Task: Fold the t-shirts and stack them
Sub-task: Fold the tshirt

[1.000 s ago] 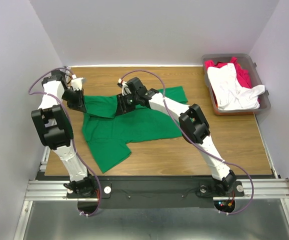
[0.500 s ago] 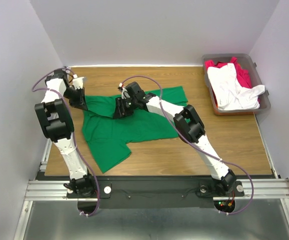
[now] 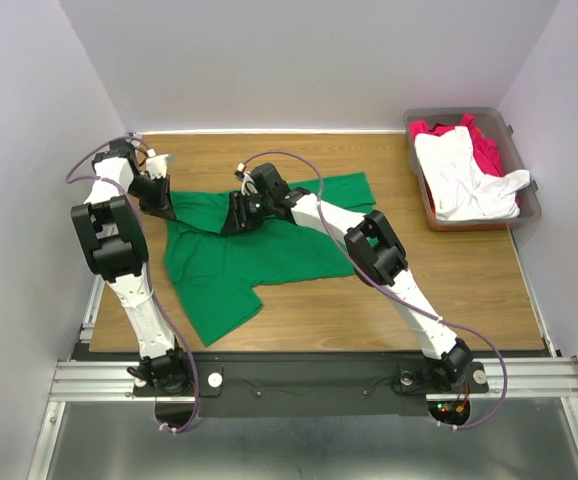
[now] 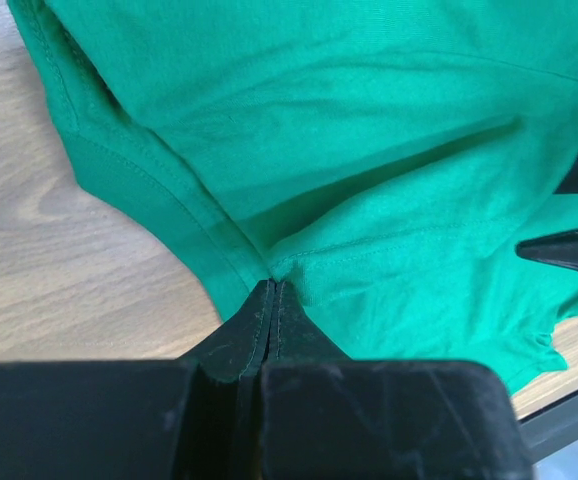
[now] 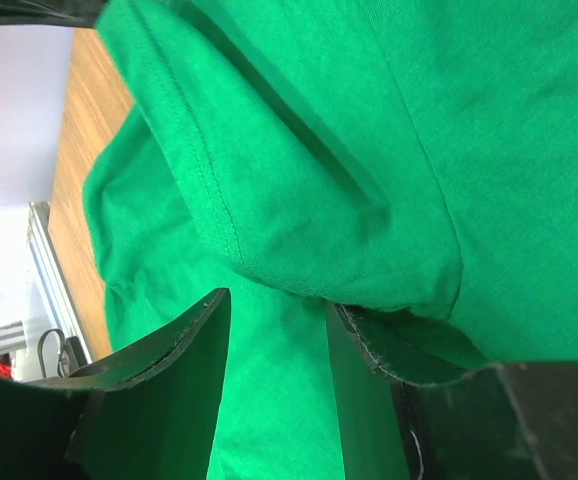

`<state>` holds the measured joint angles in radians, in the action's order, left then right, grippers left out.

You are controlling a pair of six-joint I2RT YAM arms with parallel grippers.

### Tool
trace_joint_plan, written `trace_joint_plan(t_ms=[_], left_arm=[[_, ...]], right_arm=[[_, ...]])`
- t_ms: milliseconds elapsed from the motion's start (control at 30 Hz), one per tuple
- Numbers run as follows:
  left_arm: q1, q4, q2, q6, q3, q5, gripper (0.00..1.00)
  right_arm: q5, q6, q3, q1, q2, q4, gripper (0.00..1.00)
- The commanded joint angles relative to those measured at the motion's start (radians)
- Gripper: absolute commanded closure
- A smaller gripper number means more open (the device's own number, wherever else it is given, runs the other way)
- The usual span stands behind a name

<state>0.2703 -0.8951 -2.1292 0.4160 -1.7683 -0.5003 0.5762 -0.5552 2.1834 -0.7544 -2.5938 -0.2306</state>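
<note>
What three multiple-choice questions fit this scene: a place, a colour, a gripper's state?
1. Where is the white t-shirt? A bare wood; B in the bin, over the red t-shirt; C on an arm.
2. Colour of the cloth spread on the table? A white; B red; C green.
3. The left gripper is? A wide open; B shut on the green t-shirt; C unseen.
Answers: B, it lies heaped in the bin; C, green cloth covers the wood; B, its fingers pinch a seam.

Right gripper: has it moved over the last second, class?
Yes. The right gripper has shifted slightly left, away from the bin, on the green t-shirt.
</note>
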Motion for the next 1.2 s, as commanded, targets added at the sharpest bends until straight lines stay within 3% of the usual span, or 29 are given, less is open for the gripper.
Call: trace_joint_plan(t_ms=[0, 300, 400, 500, 633, 933, 1167], left_arm=[[0.004, 0.005, -0.011, -0.006, -0.029, -0.015, 1.0], [0.004, -0.001, -0.005, -0.008, -0.037, -0.021, 1.0], [0.004, -0.011, 0.0, -0.005, -0.045, -0.021, 1.0], [0.004, -0.016, 0.006, 0.001, -0.048, -0.02, 1.0], [0.004, -0.024, 0.025, 0.007, -0.042, -0.015, 1.0], [0.006, -0.068, 0.106, 0.059, -0.028, 0.017, 1.0], [0.004, -0.068, 0.207, 0.122, 0.09, 0.088, 1.0]], right_arm=[[-0.012, -0.008, 0.018, -0.005, 0.008, 0.07, 0.51], [0.014, -0.048, 0.039, -0.008, -0.042, 0.085, 0.54], [0.037, -0.063, 0.032, -0.006, -0.023, 0.093, 0.64], [0.06, -0.08, 0.03, -0.005, 0.001, 0.102, 0.84], [0.086, -0.106, 0.019, -0.002, 0.038, 0.106, 0.99], [0.14, -0.163, -0.082, 0.052, 0.11, 0.117, 0.99], [0.188, -0.167, -0.134, 0.064, 0.1, 0.117, 0.99]])
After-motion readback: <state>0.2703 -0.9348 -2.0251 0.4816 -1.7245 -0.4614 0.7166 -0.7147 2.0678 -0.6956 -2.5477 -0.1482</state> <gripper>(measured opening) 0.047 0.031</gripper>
